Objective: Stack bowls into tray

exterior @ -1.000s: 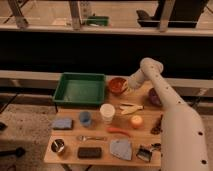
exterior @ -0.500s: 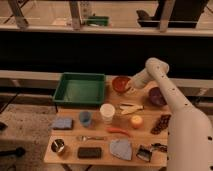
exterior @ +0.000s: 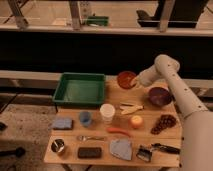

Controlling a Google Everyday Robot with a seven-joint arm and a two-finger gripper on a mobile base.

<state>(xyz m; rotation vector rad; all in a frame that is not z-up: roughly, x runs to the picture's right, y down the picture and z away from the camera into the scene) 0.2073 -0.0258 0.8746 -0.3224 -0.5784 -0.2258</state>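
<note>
The red-orange bowl (exterior: 125, 79) is at the table's back edge, just right of the green tray (exterior: 80, 91), and looks raised and tilted. My gripper (exterior: 135, 82) is at the bowl's right rim, shut on it, with the arm reaching in from the right. The dark purple bowl (exterior: 160, 96) sits on the table to the right of the gripper, under my arm. The tray stands at the back left of the table with nothing in it.
In front of the tray are a white paper cup (exterior: 107, 113), a small blue cup (exterior: 85, 118) and a blue sponge (exterior: 62, 123). An orange (exterior: 136, 121), grapes (exterior: 163, 123), a metal cup (exterior: 58, 146) and a grey cloth (exterior: 121, 148) lie nearer the front.
The red-orange bowl and my gripper have moved together a little up and to the right. The tray and the purple bowl have not moved.
</note>
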